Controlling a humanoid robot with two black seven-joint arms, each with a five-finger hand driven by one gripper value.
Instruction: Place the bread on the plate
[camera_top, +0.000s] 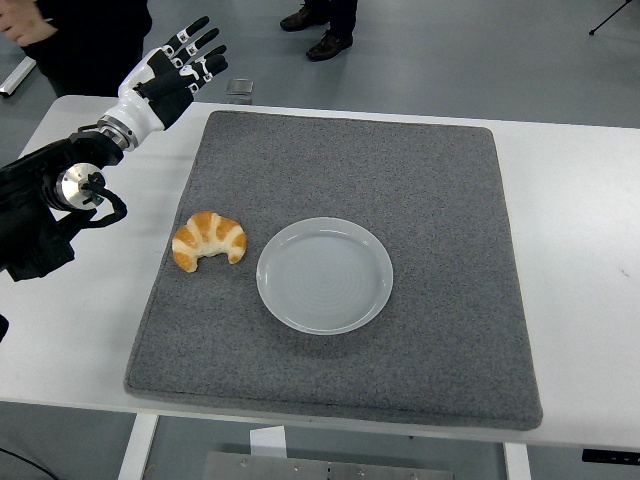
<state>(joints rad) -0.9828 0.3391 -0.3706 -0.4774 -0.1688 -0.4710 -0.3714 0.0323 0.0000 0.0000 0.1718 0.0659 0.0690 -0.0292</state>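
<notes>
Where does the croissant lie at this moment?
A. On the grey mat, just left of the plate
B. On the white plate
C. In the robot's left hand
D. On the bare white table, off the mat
A: the croissant rests on the grey mat just left of the empty plate, with the left hand raised well away from it.

White worktop (580, 220) carrying a speckled dark-grey mat (420, 330). Golden-brown croissant (208, 240) with paler ridged bands. Pale grey-white plate (324, 275), faint concentric rings. Left robot hand (172, 70), far left corner: white and black; fingertip markings possibly white.
</notes>
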